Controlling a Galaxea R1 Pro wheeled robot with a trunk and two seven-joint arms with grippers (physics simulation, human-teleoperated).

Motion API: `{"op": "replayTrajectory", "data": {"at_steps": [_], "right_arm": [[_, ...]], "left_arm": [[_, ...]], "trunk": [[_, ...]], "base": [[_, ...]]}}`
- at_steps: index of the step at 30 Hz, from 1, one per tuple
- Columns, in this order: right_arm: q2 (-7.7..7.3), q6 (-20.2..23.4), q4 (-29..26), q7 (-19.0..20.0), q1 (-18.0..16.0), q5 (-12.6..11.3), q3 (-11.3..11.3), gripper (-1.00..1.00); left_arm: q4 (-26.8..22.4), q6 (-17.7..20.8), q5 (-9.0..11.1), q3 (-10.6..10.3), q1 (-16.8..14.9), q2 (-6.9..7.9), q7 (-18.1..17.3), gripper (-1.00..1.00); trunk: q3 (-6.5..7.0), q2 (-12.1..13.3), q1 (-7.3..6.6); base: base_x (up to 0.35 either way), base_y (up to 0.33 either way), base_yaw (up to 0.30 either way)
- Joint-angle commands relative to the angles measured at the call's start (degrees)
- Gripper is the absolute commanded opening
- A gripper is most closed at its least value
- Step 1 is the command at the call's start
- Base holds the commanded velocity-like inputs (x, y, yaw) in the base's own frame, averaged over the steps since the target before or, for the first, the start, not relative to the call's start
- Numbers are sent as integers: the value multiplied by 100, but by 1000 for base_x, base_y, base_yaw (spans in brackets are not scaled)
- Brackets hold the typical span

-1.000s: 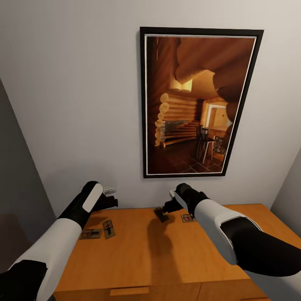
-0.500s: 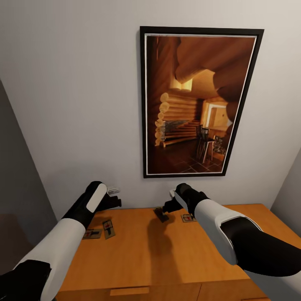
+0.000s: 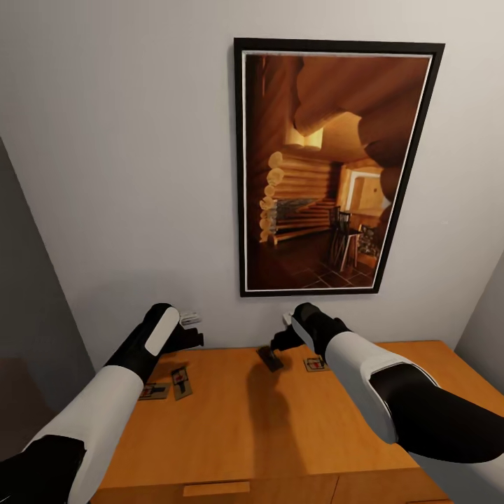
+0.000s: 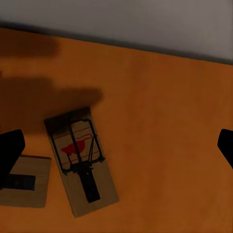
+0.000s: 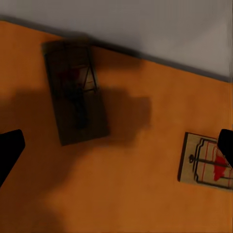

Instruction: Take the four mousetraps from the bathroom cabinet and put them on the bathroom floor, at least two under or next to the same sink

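Four mousetraps [image 3: 183, 382] are seen on the cabinet [image 3: 280, 427] worktop. Left hand [image 3: 190, 339] and right hand [image 3: 278, 343] are held above them, fingers apart, nothing gripped.

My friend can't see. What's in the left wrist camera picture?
Two mousetraps lie flat on the orange-brown cabinet top near the wall: one in full view, and the other partly behind a dark fingertip. The left gripper hangs open above them.

Smooth matt wooden cabinet [image 3: 280, 427] top
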Motion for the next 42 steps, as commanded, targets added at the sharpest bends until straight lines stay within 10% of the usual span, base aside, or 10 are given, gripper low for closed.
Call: {"op": "replayTrajectory", "data": {"at_steps": [1, 42], "right_arm": [[0, 34, -57, 25, -6, 4, 35, 100], [0, -390, -437, 18, -6, -16, 25, 100]], "left_arm": [[-4, 10, 58, -14, -5, 6, 60, 100], [23, 15, 99, -21, -5, 22, 61, 100]], "trunk": [[-12, -11, 3], [-479, -1054, 574]], "base": [[0, 0, 0], [0, 0, 0]]}}
